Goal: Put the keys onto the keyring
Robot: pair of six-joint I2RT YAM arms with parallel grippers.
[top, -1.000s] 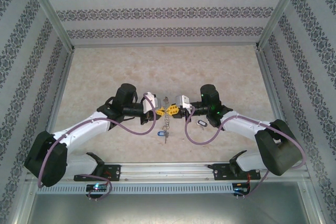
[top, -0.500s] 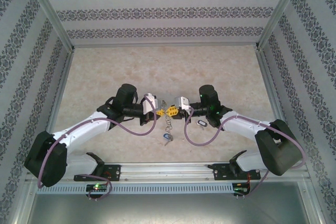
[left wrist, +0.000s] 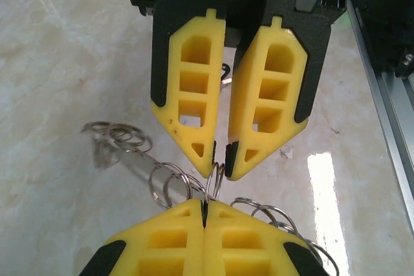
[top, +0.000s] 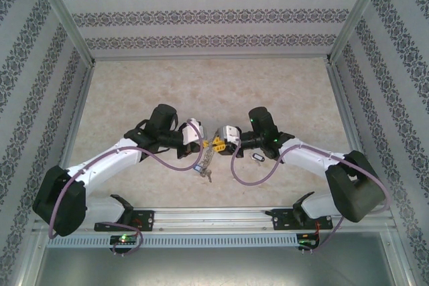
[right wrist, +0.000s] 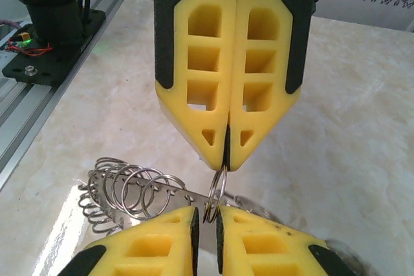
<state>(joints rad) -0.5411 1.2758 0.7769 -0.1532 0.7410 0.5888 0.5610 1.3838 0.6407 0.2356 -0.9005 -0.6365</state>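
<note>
Clamping fully shut at bottom centre of the left wrist view: left gripper (left wrist: 204, 206), pads pressing together on the thin wire of a small keyring (left wrist: 213, 182) and holding it upright, edge-on. Standing slightly parted at bottom centre of the right wrist view: right gripper (right wrist: 206, 216), straddling the same ring, not visibly pinching it.

Trailing from the held ring toward the lower left of the right wrist view: string of split rings (right wrist: 126, 189), sagging down toward the marbled table (top: 201, 85); whether resting on it, cannot tell.

Sitting at the string's lower end, just below centre of the top view: blue-headed key (top: 200, 167), seemingly already attached.

Lying right of centre in the top view, apart from both claws: loose key (top: 257, 157) with a pale oval head.

Judging progress: ring secured between the claws, no key being threaded at it. At least the loose key is waiting to be fetched and slid on, so most of the work is apparently remaining.
</note>
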